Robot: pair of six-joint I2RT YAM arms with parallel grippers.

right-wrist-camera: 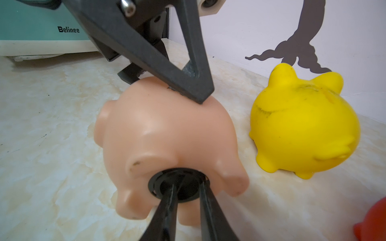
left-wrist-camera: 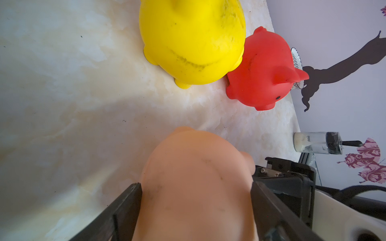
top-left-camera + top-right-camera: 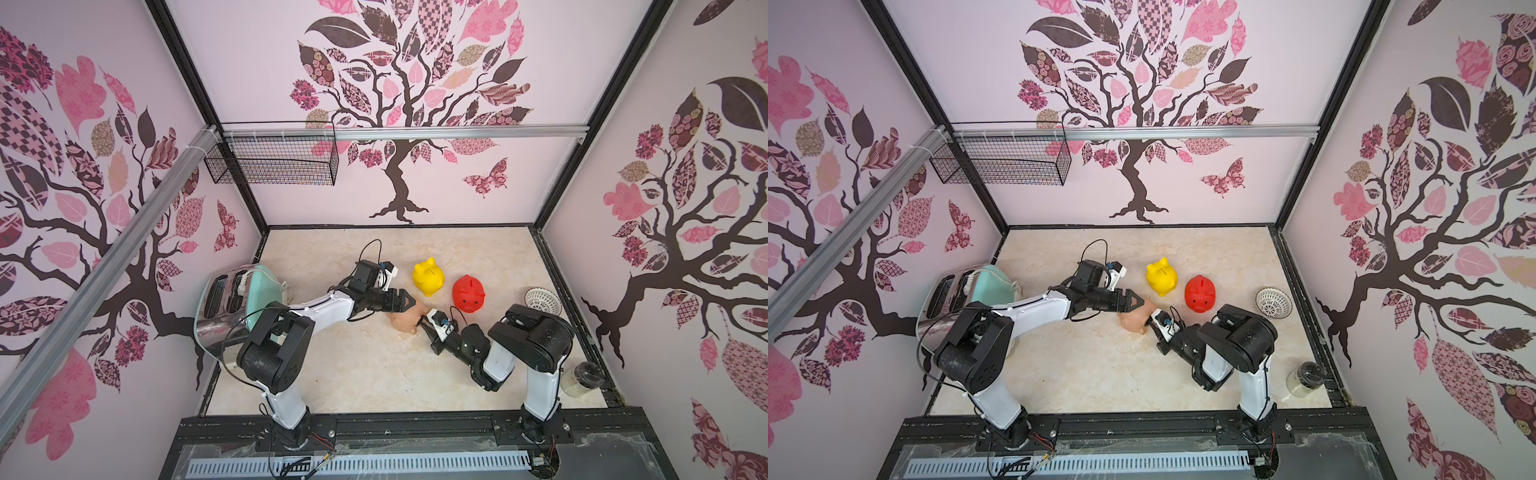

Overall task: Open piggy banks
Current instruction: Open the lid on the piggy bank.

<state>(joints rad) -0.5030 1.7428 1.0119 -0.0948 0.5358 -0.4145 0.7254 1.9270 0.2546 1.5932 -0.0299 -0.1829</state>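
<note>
Blocked and cropped bits, four views.
In both top views the left gripper (image 3: 409,300) is covering part of the peach pig (image 3: 405,324); the right gripper (image 1: 184,188) is masking the plug (image 1: 154,183), grip unclear; in the left wrist view the red pig (image 2: 263,71) is hiding most of the bowl (image 2: 297,59); the yellow pig (image 2: 192,41) is running off the left wrist view's edge.

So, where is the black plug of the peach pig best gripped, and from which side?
Probably grip the plug across its middle, inside the round rim, jaws nearly closed. Come straight at the belly from the right gripper's side: the left gripper clamps the peach pig on its side, so the plug faces that way.
</note>
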